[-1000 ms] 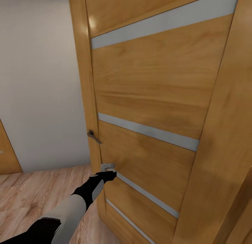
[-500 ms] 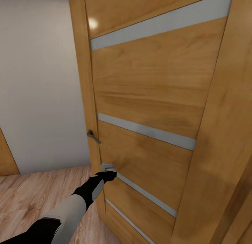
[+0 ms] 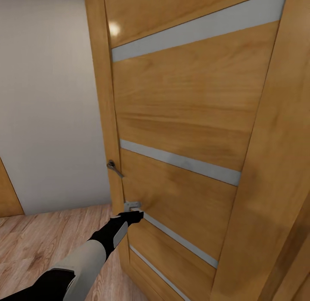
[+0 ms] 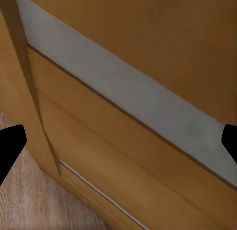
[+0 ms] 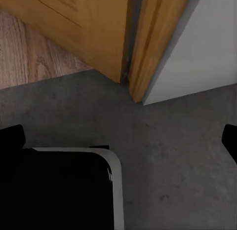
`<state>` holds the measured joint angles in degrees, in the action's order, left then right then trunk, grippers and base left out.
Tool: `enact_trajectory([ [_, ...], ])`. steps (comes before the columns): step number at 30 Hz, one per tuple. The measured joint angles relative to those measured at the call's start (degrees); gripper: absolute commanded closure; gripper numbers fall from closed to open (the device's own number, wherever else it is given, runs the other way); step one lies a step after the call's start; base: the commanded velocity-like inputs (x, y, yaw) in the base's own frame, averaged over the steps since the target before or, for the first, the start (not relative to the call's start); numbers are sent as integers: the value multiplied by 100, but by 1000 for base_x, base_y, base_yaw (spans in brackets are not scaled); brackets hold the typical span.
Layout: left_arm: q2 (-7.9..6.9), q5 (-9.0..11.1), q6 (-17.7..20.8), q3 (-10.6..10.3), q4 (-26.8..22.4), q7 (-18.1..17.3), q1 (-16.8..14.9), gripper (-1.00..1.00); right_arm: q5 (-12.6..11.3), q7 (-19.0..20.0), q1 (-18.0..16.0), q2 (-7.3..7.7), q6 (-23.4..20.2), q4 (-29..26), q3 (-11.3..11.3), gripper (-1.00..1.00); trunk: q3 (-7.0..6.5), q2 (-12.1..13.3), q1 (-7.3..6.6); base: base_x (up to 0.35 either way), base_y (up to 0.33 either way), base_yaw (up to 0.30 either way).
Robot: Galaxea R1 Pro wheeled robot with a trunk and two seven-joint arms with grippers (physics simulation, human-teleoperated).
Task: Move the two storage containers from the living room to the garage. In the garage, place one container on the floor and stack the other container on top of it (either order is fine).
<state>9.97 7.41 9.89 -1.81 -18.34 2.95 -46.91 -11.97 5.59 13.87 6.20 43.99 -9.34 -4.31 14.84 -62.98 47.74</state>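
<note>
The two storage containers are out of view. My left gripper (image 3: 135,215) is stretched out to the edge of a wooden door (image 3: 185,120), just below its metal latch plate (image 3: 132,204). In the left wrist view the left gripper (image 4: 118,146) is open, its black fingertips (image 4: 10,143) far apart, with the door's grey stripe (image 4: 123,92) close in front. My right gripper (image 5: 118,141) is open too and holds nothing, pointing down at dark grey concrete floor (image 5: 173,141).
The door has grey stripes and a lever handle (image 3: 114,167) on its far side. A door frame (image 3: 275,184) stands close at the right. Light wood-plank flooring (image 3: 34,245) and a white wall (image 3: 47,98) lie to the left. Part of my base (image 5: 59,190) sits below the right gripper.
The whole picture shifted very slightly a second ago, so the camera moved. My left arm stays at the door's edge, unchanged for the last half second.
</note>
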Motion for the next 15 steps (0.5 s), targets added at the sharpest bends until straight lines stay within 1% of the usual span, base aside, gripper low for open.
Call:
enact_trajectory([
  [15,0,2,-2,-3,2,0,-1,-100,10,7,8,-8,-21,65,-15,-100,0,0,0,0,0,0],
])
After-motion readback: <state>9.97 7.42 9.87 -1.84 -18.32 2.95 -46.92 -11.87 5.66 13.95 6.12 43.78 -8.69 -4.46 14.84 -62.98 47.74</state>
